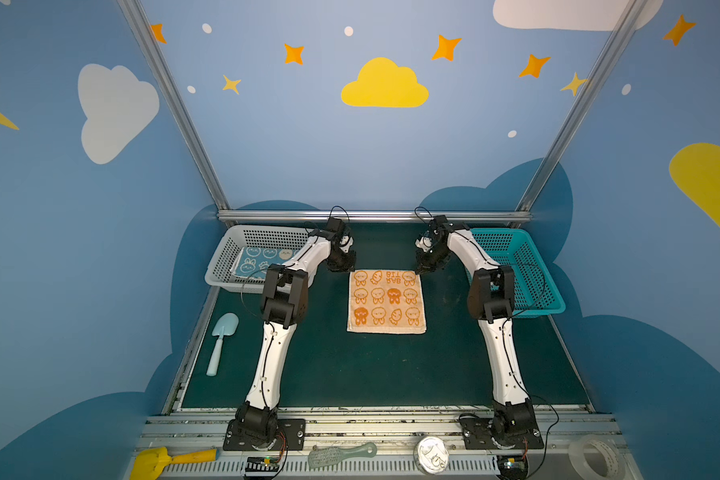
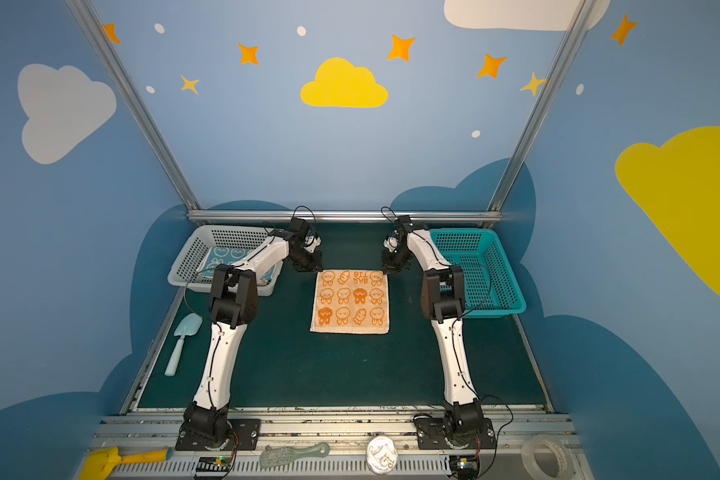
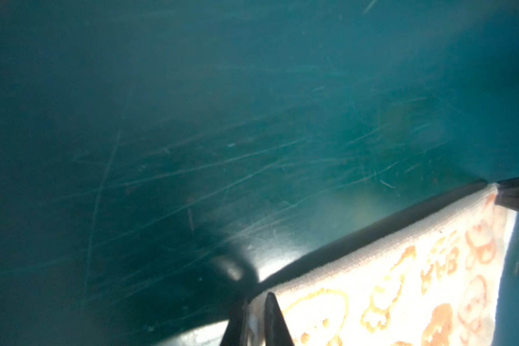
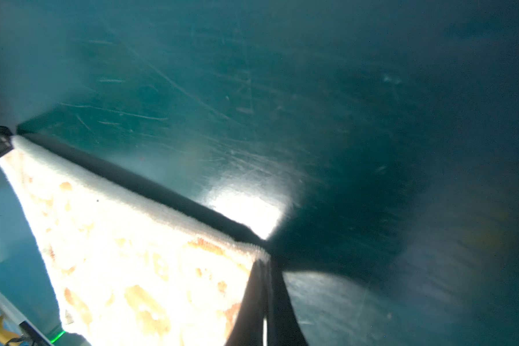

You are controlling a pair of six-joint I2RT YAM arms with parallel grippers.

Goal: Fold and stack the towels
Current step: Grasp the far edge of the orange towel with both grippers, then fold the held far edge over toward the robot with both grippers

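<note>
Left gripper (image 3: 254, 317), right gripper (image 4: 265, 287): each pinched on an upper corner of orange towel (image 1: 386, 301), flat, mid-frame in both top views. Risk: shallow pinch slips on lifting, skewing fold.

Top views: mounted high on my base side, tilted down toward the back wall (image 1: 371, 158), far off. The whole green table (image 1: 391, 374) sits in both, near-identical, slight sideways offset. Wrist views: very near the table, looking out past my left gripper (image 3: 256, 301) and right gripper (image 4: 265, 263). Both share the orange towel (image 3: 402, 299) far edge, each catching the opposite gripper at its corner.
</note>
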